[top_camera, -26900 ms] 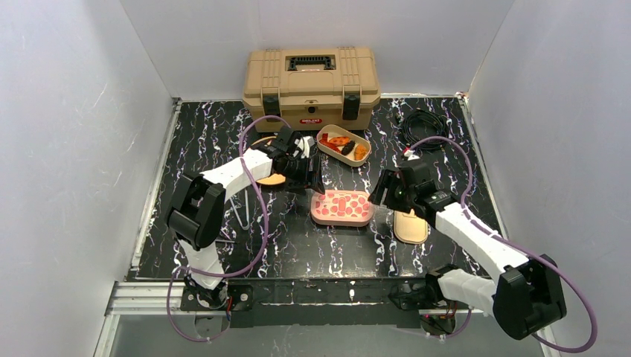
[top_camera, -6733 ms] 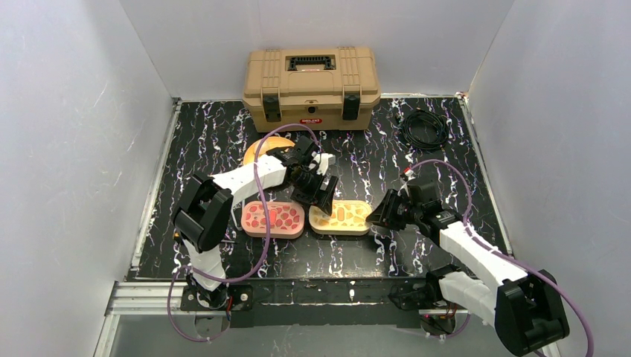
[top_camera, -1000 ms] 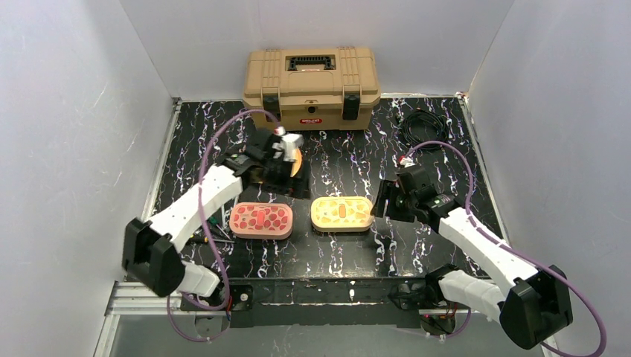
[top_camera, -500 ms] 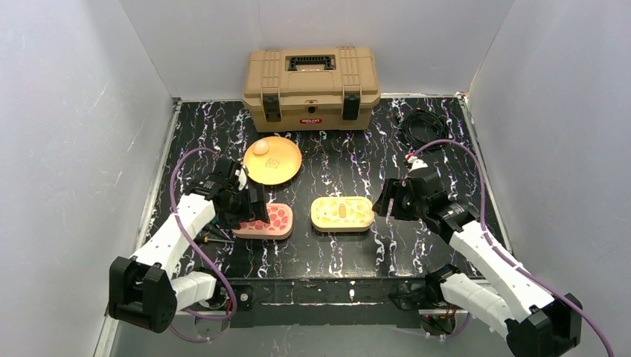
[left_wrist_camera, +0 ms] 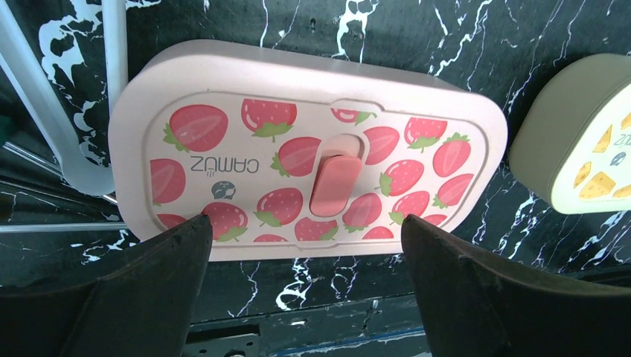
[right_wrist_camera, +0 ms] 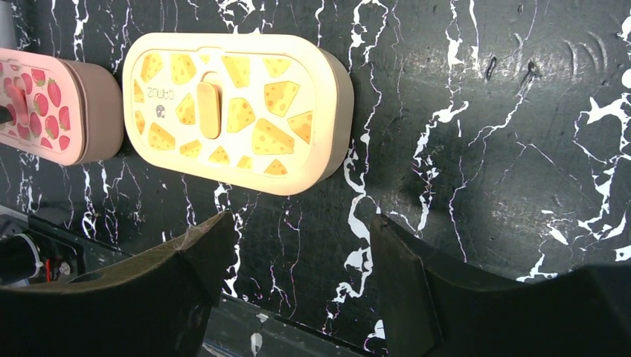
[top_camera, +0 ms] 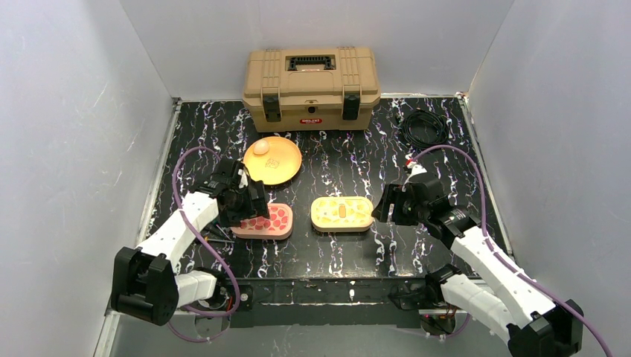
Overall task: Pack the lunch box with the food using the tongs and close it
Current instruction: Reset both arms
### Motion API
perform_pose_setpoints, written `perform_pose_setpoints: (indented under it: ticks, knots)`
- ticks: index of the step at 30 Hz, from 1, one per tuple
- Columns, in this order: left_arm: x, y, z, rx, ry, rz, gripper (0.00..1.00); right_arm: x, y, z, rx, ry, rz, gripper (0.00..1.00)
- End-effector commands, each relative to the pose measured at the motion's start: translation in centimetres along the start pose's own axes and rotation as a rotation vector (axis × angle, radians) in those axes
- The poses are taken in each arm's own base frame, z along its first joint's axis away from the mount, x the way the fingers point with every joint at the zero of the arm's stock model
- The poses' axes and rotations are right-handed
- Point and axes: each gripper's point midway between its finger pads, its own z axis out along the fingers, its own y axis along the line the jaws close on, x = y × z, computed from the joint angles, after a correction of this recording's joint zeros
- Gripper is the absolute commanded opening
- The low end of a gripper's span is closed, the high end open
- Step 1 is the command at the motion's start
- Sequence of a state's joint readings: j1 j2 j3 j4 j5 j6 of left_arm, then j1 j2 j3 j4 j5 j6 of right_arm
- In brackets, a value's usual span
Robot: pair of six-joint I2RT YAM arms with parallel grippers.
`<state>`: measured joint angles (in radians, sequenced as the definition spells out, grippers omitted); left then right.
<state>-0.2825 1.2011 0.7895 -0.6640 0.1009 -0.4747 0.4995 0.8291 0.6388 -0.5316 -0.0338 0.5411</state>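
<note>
**While lids sit shut, one piece remains**

Though the pink lunch box point(top_camera: 262, 221) and yellow lunch box point(top_camera: 342, 213) lie shut side by side toward the near edge of the table point(top_camera: 335, 253), a pale piece of food point(top_camera: 260, 147) sits on the orange plate point(top_camera: 281, 165) behind. Tongs point(left_wrist_camera: 111, 74) lie just beside the pink box's left end, below the left gripper point(left_wrist_camera: 303, 223), which is spread and empty and likely the nearer arm. Right gripper point(right_wrist_camera: 301, 219), spread and empty, hangs by the yellow box.

Tan toolbox point(top_camera: 312, 88) at back of table, lid shut, 2 black latches down. Black cable coil point(top_camera: 423, 128) near its right. Black white-veined tabletop point(top_camera: 335, 253) beneath.
</note>
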Motion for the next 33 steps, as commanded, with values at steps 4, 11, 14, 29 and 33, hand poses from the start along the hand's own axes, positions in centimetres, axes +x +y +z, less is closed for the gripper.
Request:
perform_pose_setpoints:
  ticks: [4,11,14,29,33]
  knots:
    - [3.5,2.2,2.0,-0.082,0.128,-0.057,0.98,0.1,0.3,-0.3,-0.026,-0.018,-0.023,0.76]
    - [0.2,0.2,-0.4,0.013,-0.036,-0.012,0.98,-1.0,0.1,-0.8,0.0,-0.048,-0.05,0.88]
    - [-2.3,-0.7,-2.7,0.052,-0.176,0.029,0.98,-2.4,-0.5,-1.4,0.053,-0.093,-0.059,0.98]
    - [-8.0,1.3,-16.9,0.039,-0.961,0.18,0.98,-10.3,-3.8,-9.8,0.271,-0.584,-0.083,0.98]
    - [-7.4,1.6,-18.1,0.07,-1.028,0.141,0.98,-10.7,-3.8,-10.7,0.279,-0.611,-0.085,0.98]
